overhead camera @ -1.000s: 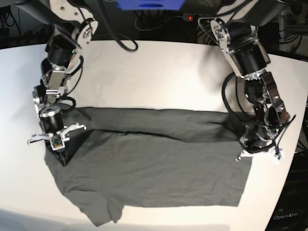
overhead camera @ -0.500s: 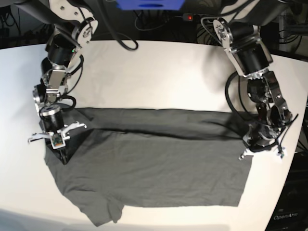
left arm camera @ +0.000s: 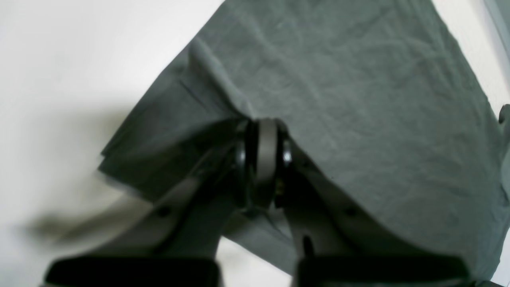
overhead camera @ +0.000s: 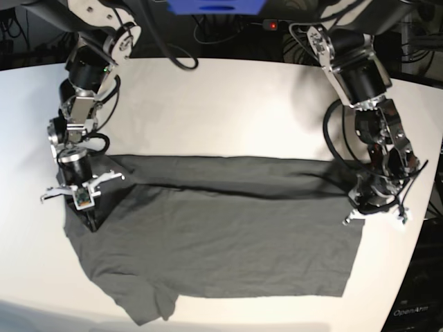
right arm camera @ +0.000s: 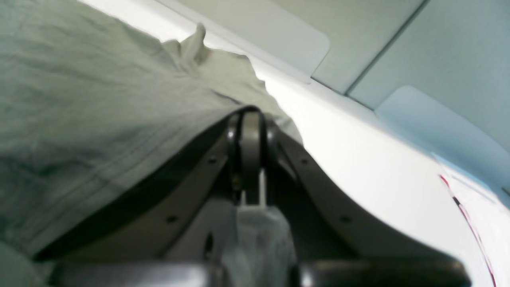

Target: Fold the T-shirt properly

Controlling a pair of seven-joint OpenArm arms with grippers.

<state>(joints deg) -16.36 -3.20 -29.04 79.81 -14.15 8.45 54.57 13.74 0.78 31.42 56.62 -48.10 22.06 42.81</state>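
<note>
In the base view, a white table (overhead camera: 228,104) with a rounded far edge is seen, and the T-shirt (overhead camera: 221,235) is spread on its near half as a wide dark grey sheet. One long fold line runs across the cloth from side to side, and one sleeve (overhead camera: 149,304) hangs toward the near edge of the table. Behind the table, black cables (overhead camera: 228,31), a blue part (overhead camera: 216,6) and a small red light (overhead camera: 274,26) are seen in a dark background. The right gripper (overhead camera: 90,221) is placed on the shirt's edge at this view's left side, and the left gripper (overhead camera: 367,206) is placed at the shirt's edge on this view's right side. Both are raised above the table surface.

In the left wrist view, the jaws of the left gripper (left arm camera: 263,131) are seen pressed together on the edge of the T-shirt (left arm camera: 358,99), and the cloth is lifted into a ridge at the tips. Bare white table (left arm camera: 79,59) is shown beside the cloth, with a soft shadow on it.

In the right wrist view, the jaws of the right gripper (right arm camera: 250,119) are closed on the T-shirt (right arm camera: 87,103), which is draped to one side of the fingers. The white table (right arm camera: 378,179) is seen on the other side, and beyond it pale wall panels (right arm camera: 438,52) of the room are visible. A thin red line (right arm camera: 466,217) is seen near the table's edge.
</note>
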